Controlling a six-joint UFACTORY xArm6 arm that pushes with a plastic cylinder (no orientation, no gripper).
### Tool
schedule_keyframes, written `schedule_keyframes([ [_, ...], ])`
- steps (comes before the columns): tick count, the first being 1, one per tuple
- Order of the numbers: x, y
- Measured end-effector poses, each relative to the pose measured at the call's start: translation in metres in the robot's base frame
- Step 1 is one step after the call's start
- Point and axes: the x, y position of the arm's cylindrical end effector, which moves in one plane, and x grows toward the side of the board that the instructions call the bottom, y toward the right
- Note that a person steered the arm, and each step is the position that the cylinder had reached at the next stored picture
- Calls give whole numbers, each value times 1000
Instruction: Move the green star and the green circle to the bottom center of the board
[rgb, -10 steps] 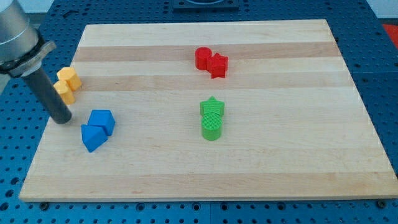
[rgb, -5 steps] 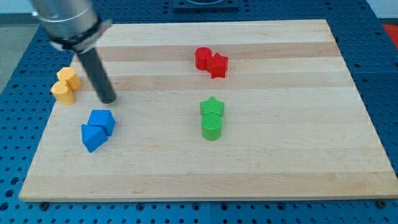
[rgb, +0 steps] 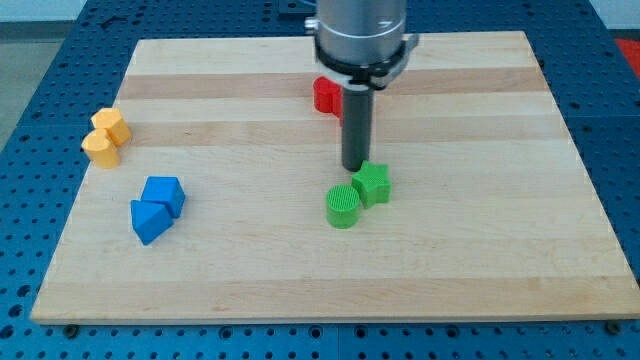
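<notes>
Camera view: my tip (rgb: 354, 167) bare, clamping nothing, touching green star (rgb: 373, 184) from above-left; green circle (rgb: 342, 207) directly below, toward bottom center.

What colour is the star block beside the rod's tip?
Green: the green star, in the camera view, sits just right of my tip.

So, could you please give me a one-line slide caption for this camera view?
My tip sits just above the green star, which touches the green circle near the board's centre.
</notes>
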Motion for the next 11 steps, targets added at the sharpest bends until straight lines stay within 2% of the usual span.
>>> schedule_keyframes([
  [2, -17, 34],
  [4, 16, 39],
  [5, 31, 31],
  [9, 94, -79],
  [11, 102, -38],
])
